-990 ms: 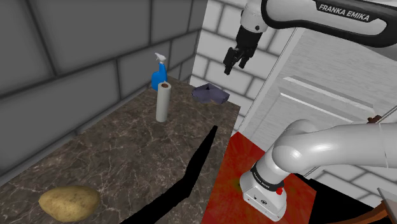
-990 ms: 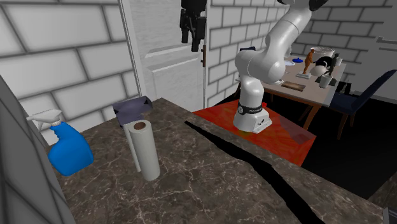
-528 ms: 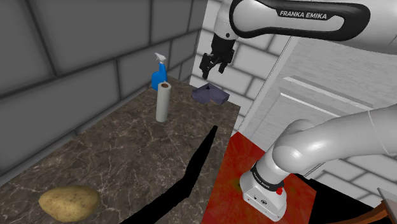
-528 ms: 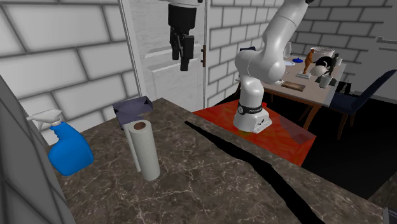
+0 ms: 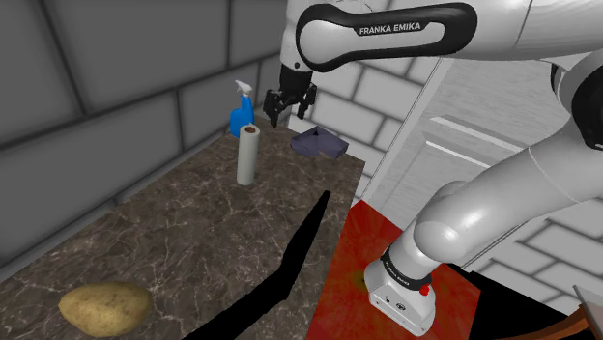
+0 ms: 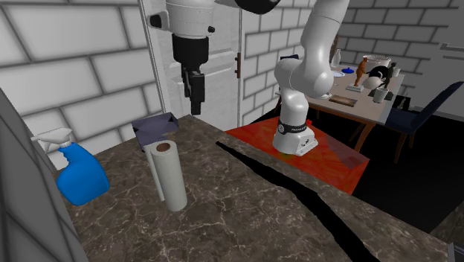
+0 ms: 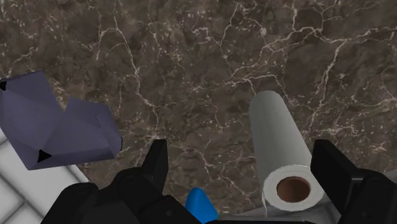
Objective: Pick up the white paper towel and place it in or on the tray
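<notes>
Shoulder view: paper towel (image 5: 247, 156) stands upright (core hole upward).

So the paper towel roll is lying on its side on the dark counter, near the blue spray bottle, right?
Not quite: the paper towel roll stands upright, not on its side. It is on the dark counter, near the blue spray bottle, as the shoulder view shows.
</notes>
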Robot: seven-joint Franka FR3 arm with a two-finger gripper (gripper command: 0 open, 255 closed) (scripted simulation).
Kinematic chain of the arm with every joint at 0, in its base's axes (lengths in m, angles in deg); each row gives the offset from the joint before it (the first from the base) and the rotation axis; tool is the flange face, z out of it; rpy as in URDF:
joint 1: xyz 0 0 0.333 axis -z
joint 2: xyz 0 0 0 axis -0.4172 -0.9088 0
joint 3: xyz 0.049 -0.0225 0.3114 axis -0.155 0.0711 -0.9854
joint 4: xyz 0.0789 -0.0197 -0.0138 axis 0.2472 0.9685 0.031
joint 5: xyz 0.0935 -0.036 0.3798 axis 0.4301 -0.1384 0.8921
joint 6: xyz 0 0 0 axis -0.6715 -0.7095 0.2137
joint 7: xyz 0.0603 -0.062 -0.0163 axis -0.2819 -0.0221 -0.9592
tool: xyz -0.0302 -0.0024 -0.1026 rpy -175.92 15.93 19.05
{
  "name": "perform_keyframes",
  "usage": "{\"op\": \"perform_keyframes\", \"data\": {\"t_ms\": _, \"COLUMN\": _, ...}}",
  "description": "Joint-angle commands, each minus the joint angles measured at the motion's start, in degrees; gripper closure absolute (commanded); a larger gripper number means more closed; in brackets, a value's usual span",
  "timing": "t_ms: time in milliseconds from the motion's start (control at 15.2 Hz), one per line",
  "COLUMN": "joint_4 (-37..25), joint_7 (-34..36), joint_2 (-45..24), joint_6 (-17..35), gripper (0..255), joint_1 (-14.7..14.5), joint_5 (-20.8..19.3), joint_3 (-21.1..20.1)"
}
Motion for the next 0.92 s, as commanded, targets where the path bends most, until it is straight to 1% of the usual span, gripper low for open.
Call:
{"op": "perform_keyframes", "data": {"t_ms": 0, "joint_4": -2.59, "joint_7": 2.18, "joint_2": -4.60, "joint_6": 1.77, "gripper": 0, "joint_1": 0.00, "joint_5": -0.44, "joint_3": -1.13}}
{"op": "perform_keyframes", "data": {"t_ms": 396, "joint_4": -11.16, "joint_7": 8.37, "joint_2": -17.36, "joint_6": 5.12, "gripper": 0, "joint_1": -0.66, "joint_5": -2.92, "joint_3": -3.49}}
{"op": "perform_keyframes", "data": {"t_ms": 858, "joint_4": -8.05, "joint_7": 9.03, "joint_2": -19.45, "joint_6": 10.22, "gripper": 0, "joint_1": -0.56, "joint_5": -3.90, "joint_3": -3.30}}
